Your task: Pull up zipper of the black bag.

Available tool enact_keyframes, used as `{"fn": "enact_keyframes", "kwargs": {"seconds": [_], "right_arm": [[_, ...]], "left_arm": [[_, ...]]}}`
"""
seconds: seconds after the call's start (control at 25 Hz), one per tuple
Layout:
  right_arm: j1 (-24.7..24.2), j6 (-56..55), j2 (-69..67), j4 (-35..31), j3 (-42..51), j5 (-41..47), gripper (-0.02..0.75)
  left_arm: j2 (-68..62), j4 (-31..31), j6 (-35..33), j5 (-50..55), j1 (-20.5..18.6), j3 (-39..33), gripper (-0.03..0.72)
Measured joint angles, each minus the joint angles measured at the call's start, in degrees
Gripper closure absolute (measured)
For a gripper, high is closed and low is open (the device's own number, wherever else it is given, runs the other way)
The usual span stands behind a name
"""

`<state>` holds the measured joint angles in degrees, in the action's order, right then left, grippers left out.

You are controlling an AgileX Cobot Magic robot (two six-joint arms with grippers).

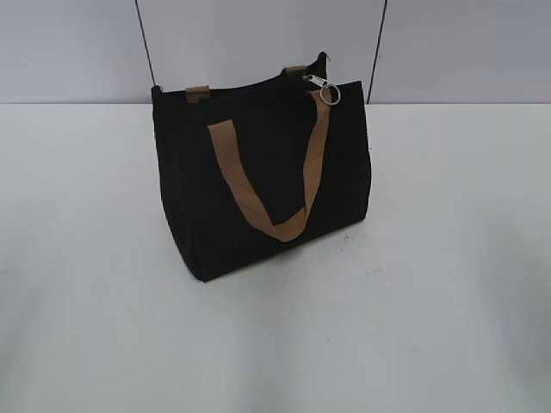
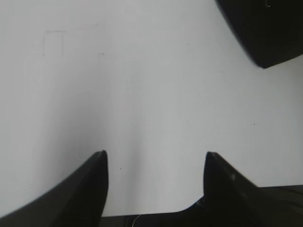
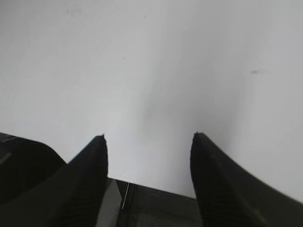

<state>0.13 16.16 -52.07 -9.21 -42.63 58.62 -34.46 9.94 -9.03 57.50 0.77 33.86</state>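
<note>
The black bag (image 1: 258,176) stands upright on the white table in the exterior view, with a tan strap handle (image 1: 274,172) hanging down its front. The zipper (image 1: 325,87), a silver slider with a ring pull, sits at the right end of the bag's top edge. A corner of the bag shows at the top right of the left wrist view (image 2: 265,28). My left gripper (image 2: 154,155) is open and empty over bare table. My right gripper (image 3: 149,137) is open and empty over bare table. Neither gripper shows in the exterior view.
The white table (image 1: 430,301) spreads wide around the bag. A pale wall with two thin dark vertical cables (image 1: 145,43) stands behind it.
</note>
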Motion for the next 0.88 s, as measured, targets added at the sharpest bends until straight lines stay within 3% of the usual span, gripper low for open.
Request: {"fn": "enact_keyframes", "kwargs": {"seconds": [0.32, 0.88], "right_arm": [[0.00, -0.03, 14.49, -0.39, 12.37, 0.22, 0.303], [0.00, -0.14, 35.88, -2.14, 14.62, 4.07, 0.303]], "left_arm": [[12.70, 0.48, 0.00, 1.86, 0.00, -2.47, 0.211], [30.14, 0.68, 0.06, 3.33, 0.00, -3.49, 0.211]]}}
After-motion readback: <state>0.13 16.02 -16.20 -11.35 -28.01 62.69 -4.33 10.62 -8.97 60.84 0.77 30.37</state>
